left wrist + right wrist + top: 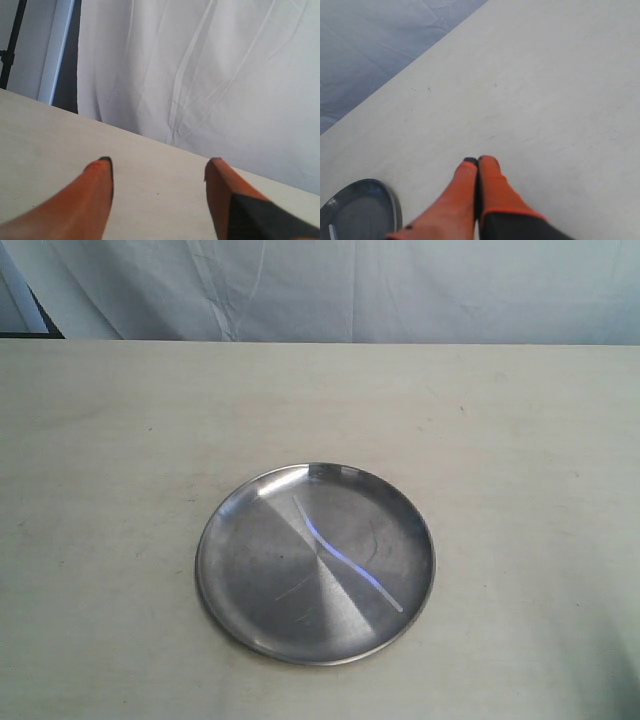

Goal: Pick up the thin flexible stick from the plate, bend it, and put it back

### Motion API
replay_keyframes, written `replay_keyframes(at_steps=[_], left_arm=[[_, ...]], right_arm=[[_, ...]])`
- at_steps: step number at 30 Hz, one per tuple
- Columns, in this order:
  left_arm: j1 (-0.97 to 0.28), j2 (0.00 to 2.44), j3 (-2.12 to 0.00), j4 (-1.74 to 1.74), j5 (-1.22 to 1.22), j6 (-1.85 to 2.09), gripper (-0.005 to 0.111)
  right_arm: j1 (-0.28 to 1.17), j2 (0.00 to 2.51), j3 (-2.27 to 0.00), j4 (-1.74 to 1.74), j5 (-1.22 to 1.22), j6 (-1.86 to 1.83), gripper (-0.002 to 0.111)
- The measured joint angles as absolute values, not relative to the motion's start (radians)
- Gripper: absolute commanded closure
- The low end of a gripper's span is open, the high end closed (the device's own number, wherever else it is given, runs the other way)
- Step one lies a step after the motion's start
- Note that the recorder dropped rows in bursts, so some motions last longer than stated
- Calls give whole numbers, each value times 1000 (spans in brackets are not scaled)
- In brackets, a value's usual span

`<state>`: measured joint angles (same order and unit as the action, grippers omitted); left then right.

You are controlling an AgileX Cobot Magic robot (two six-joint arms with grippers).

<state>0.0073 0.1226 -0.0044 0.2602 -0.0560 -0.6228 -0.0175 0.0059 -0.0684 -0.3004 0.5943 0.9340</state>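
Note:
The round silver plate (pixel 240 580) lies on the pale table, a little below the middle of the exterior view. Across it, from upper left to lower right, lies the thin translucent white stick (pixel 345 558), gently wavy. Neither gripper shows in the exterior view. In the left wrist view my left gripper (pixel 159 164) stands open above bare table, with nothing between its orange fingers. In the right wrist view my right gripper (pixel 478 161) is shut and empty, over bare table, with part of the plate (pixel 395 205) and one end of the stick (pixel 331 231) at the corner.
A white cloth backdrop (pixel 350 290) hangs behind the table's far edge. A dark frame post (pixel 12 42) stands beside the curtain in the left wrist view. Pale tabletop (pixel 520 440) surrounds the plate on all sides.

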Motion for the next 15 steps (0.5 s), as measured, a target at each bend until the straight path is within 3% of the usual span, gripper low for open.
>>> replay_keyframes(at_steps=[15], left_arm=[[7,46,-4,260,-54,-623,53]], right_arm=[[-17,6,-68,-300,594,934,109]])
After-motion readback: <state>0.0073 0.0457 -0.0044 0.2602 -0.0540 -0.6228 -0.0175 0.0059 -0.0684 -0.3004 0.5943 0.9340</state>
